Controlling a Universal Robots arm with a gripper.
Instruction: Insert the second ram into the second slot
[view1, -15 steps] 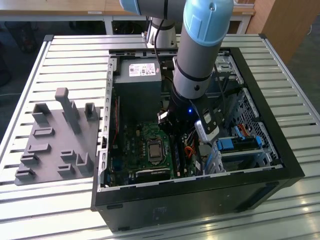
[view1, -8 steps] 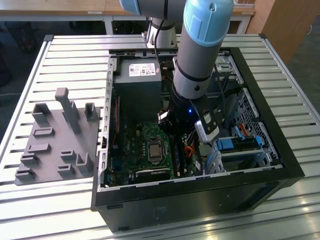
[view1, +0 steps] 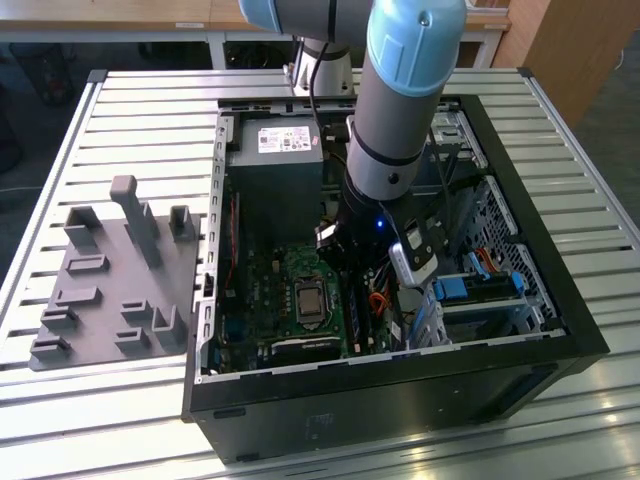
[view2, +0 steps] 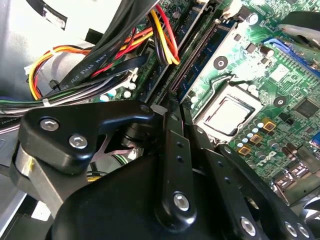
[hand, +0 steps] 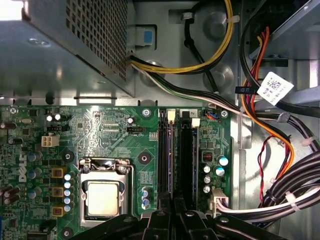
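With the gripper (hand: 174, 216) low over the two memory slots (hand: 176, 160) beside the CPU socket (hand: 104, 197), I cannot tell the jaws' state or the second ram's place, so align squarely and press evenly.

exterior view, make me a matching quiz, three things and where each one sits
Things:
1. grey holder tray
2. power supply box
3. blue drive bracket

Places:
A. inside the computer case, far end near the arm's base
B. on the table outside the case, at the exterior view's left
C. inside the case, at the exterior view's right

Pairs: 1-B, 2-A, 3-C
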